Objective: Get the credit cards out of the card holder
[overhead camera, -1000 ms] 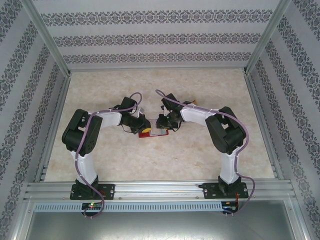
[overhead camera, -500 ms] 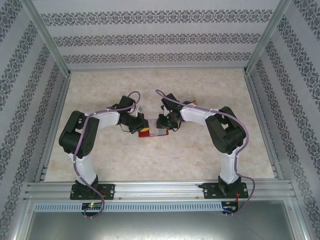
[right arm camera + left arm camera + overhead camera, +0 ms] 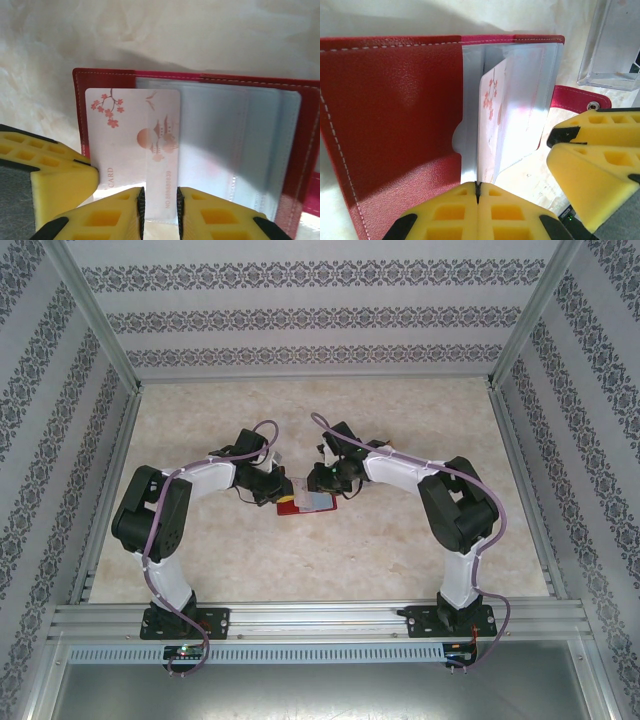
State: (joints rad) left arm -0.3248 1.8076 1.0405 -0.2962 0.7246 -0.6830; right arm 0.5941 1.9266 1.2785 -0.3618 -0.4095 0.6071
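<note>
Card holder [image 3: 395, 125]: lies opened flat on the table [image 3: 400, 560], between the two arms, with its red inner face and clear sleeves [image 3: 225, 140] upward. One pale credit card [image 3: 117, 140], printed with blossom, sits about half out of its sleeve.

Left gripper [image 3: 477, 197]: pressed together on the exposed edge of that card.

Right gripper [image 3: 160, 200]: jaws a narrow gap apart, tips above the lower edge of the sleeve. No pinch is evident, and it is moving, raised over the card.

Assessment: extraction of this card is under way but not complete. The next move, in my judgement, calls for a straight pull by the left arm out of the sleeve's mouth. The right arm should hold the wallet down so it does not drag along. Further cards cannot be made out.
</note>
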